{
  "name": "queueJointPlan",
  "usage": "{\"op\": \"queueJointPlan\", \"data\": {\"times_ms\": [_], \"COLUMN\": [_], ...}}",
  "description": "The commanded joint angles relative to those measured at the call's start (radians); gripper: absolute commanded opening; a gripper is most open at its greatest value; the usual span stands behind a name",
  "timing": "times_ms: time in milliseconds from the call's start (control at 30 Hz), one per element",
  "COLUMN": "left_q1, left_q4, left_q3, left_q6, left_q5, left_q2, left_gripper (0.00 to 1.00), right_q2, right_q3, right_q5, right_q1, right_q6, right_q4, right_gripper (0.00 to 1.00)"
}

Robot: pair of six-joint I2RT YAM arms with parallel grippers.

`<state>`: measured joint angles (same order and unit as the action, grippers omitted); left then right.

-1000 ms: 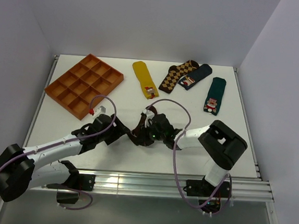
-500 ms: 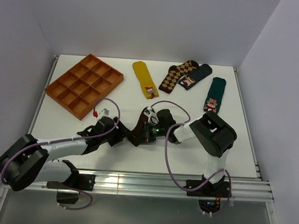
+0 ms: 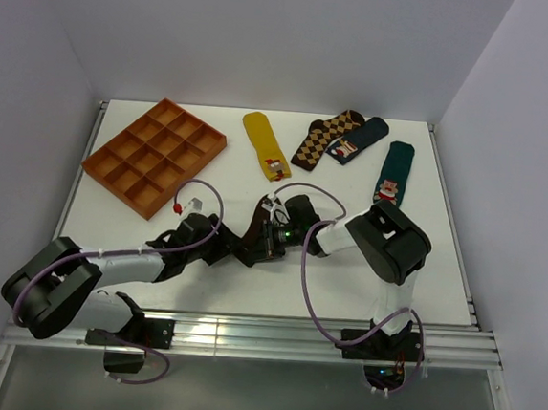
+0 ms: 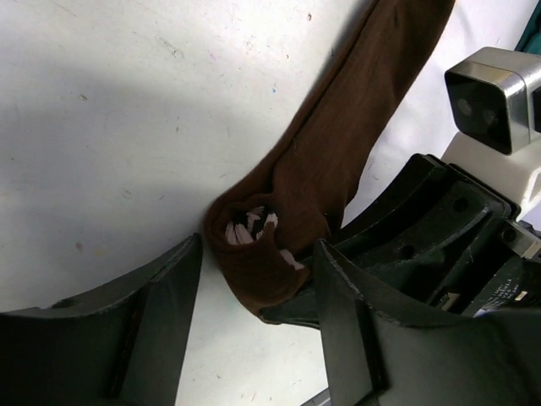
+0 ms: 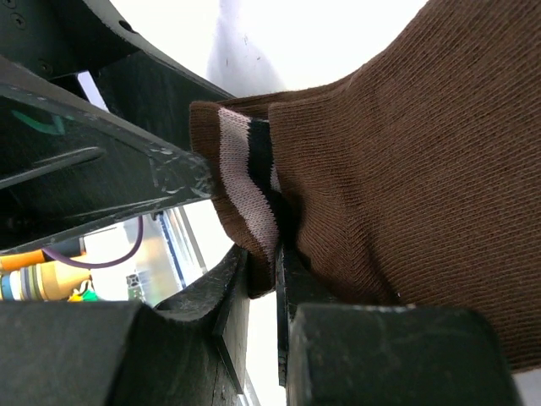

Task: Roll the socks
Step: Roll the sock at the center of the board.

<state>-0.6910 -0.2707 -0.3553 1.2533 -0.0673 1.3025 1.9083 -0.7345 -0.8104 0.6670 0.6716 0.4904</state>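
Since a second ago the left arm has pushed forward across the table [image 3: 101, 211], bringing the left gripper [image 4: 258, 292] up to the near end of the brown sock [image 4: 338, 144], while the right arm has folded in tighter and turned the right gripper [image 5: 262, 283] in place. Our left jaws have narrowed as they came in, but they stand apart, one finger on each side of the bunched cuff end; the right-hand finger looks to be against the fabric and the other is just clear of it. Our right gripper is closed, pinching the striped cuff edge between its fingers. The sock lies on the table between the two grippers, its cuff curled over into a small lump with pale stripes showing in the fold and the rest of it stretching away flat. We judge that the roll is only begun: one turn at most, with the left side now placed to take hold of the lump. As for writing, we can read none; the yellow sock [image 3: 265, 144] and the green sock [image 3: 393, 174] at the far side carry small picture motifs, too small to make out, and no brand or label is legible on either arm.
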Motion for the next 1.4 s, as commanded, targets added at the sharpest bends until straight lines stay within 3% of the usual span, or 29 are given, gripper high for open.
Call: {"op": "queueJointPlan", "data": {"times_ms": [0,267,400,500,567,900,1167,1367], "left_q1": [0.002,0.002,0.002,0.002,0.002,-0.002,-0.021,-0.03], "left_q4": [-0.013,0.005,0.034,0.071,0.112,0.315,0.369,0.373], "left_q3": [0.029,0.019,-0.002,-0.025,-0.049,-0.194,-0.254,-0.254], "left_q6": [0.012,0.015,0.0,-0.021,-0.038,-0.123,-0.155,-0.161], "left_q5": [0.014,0.012,0.015,0.015,0.012,-0.008,-0.016,-0.014], "left_q2": [0.04,0.07,0.076,0.077,0.077,0.106,0.158,0.159], "left_gripper": [0.6,0.45,0.25,0.07,0.01,0.0,0.0,0.0], "right_q2": [0.029,0.018,-0.04,-0.093,-0.159,-0.469,-0.476,-0.416], "right_q3": [-0.023,-0.023,0.0,0.02,0.032,0.101,0.109,0.107], "right_q5": [0.031,0.043,0.086,0.125,0.178,0.564,0.691,0.798], "right_q1": [-0.006,-0.006,-0.006,-0.004,-0.003,0.094,0.201,0.201], "right_q6": [-0.024,-0.029,-0.055,-0.075,-0.107,-0.331,-0.397,-0.305], "right_q4": [-0.072,-0.084,-0.087,-0.088,-0.11,-0.197,-0.216,-0.207], "right_gripper": [0.02,0.03,0.07,0.16,0.21,0.37,0.42,0.4]}}
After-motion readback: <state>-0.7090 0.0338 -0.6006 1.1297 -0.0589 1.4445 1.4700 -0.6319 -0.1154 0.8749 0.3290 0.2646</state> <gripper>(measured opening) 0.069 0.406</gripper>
